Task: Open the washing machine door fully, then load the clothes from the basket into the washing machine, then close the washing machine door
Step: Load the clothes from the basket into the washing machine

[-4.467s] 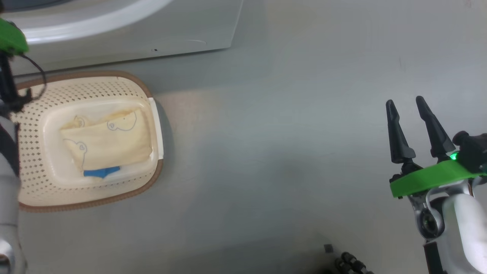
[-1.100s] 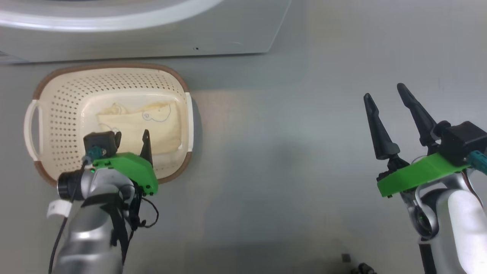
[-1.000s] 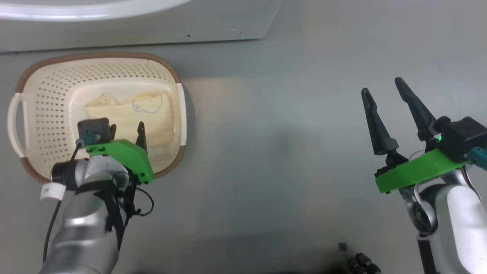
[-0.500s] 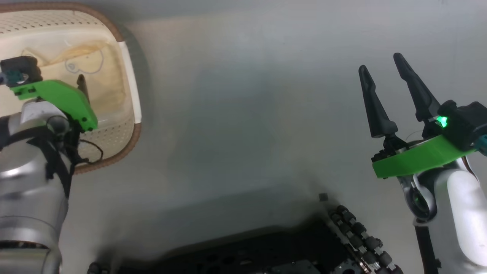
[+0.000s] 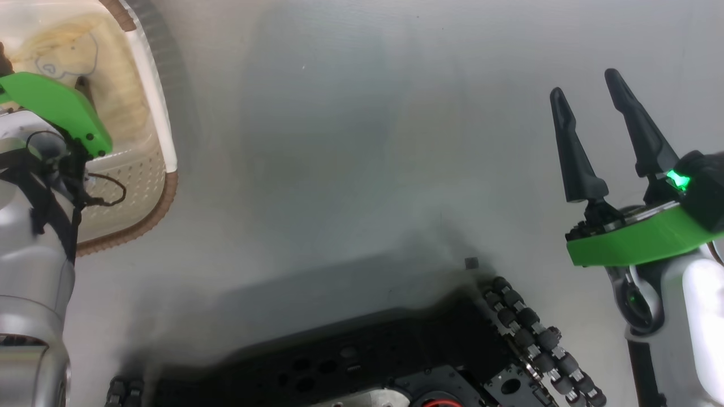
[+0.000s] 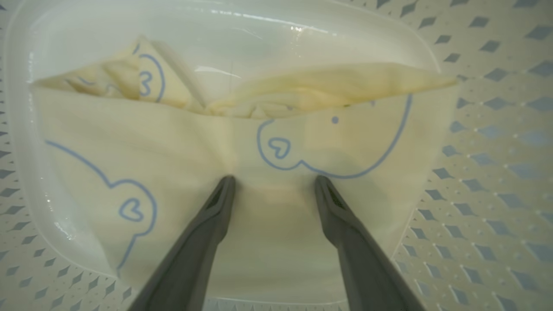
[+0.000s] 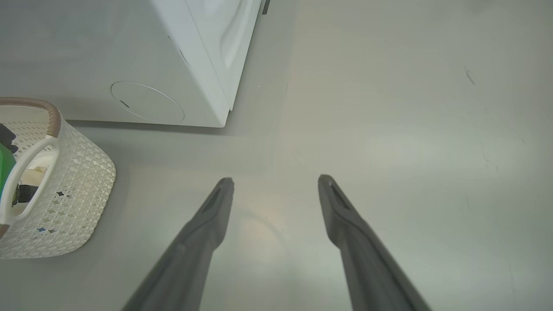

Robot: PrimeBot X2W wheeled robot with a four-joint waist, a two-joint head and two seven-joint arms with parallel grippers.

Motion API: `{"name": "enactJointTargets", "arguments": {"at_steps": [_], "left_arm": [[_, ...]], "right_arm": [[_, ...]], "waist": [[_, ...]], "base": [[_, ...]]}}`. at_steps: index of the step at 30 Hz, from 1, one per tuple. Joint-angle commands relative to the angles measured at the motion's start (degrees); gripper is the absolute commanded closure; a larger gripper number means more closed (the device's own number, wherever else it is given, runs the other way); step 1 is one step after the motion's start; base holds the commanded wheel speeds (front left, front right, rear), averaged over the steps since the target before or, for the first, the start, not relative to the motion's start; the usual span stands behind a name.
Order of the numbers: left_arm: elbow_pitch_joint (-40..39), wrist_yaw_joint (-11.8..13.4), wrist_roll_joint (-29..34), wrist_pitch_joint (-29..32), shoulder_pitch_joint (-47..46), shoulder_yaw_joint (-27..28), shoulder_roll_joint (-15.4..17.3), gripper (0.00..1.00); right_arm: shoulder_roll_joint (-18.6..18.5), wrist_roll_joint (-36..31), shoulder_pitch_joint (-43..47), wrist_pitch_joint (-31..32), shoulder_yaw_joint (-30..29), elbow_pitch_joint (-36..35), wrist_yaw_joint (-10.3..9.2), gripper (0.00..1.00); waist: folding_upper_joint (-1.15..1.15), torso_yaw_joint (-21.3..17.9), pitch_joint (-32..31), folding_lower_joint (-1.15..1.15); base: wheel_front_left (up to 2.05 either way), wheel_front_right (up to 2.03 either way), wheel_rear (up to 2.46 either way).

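The left gripper (image 6: 273, 181) stands spread inside the basket (image 6: 497, 172), with both tips on or just above the clothes (image 6: 173, 164), a cream garment lying flat on the basket bottom. The wide stance likely brackets a fold of cloth for pinching. Perforated walls rise close around, so the clear exit is straight up. The right gripper (image 5: 588, 96), also spread and empty, hangs over bare floor (image 7: 389, 129), well apart from the washing machine (image 7: 173, 65)

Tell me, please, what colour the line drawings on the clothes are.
Thin blue lines on the pale cream-yellow clothes, clearest in the left wrist view.
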Motion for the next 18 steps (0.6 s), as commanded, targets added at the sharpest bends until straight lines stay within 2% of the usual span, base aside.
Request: {"name": "enactJointTargets", "arguments": {"at_steps": [1, 2, 3, 10, 18], "left_arm": [[0.1, 0.6, -0.3, 0.9, 3.1, 0.9, 1.8, 0.21], [0.2, 0.8, -0.2, 1.3, 3.3, 0.7, 1.6, 0.68], [0.2, 0.8, -0.5, 1.6, 3.5, 0.7, 1.3, 1.00], [0.3, 1.4, -1.3, 1.6, 4.2, 0.7, 0.2, 1.00], [0.2, 1.1, -1.3, -5.2, 4.0, 0.3, 0.9, 1.00]], "right_arm": [[-0.5, 0.3, 3.8, 0.3, 0.5, -1.9, -0.01, 0.00], [-0.5, 0.5, 4.2, 0.3, 0.4, -2.4, -0.01, 0.00], [-0.5, 0.6, 4.5, 0.4, 0.2, -2.8, -0.01, 0.00], [-0.5, 0.9, 5.5, 1.1, -0.5, -4.7, -0.01, 0.00], [-0.5, 1.1, 3.6, 0.5, -0.5, -4.3, -0.01, 0.00]], "waist": [[0.00, 0.0, -0.1, 0.00], [0.00, 0.0, -0.2, 0.00], [0.00, 0.0, -0.3, 0.00], [0.00, 0.0, -0.4, 0.00], [0.00, 1.2, -0.8, 0.00]], "base": [[0.00, 0.00, 0.00], [0.00, 0.00, 0.00], [0.00, 0.00, 0.00], [0.00, 0.00, 0.00], [0.00, 0.00, 0.00]]}}
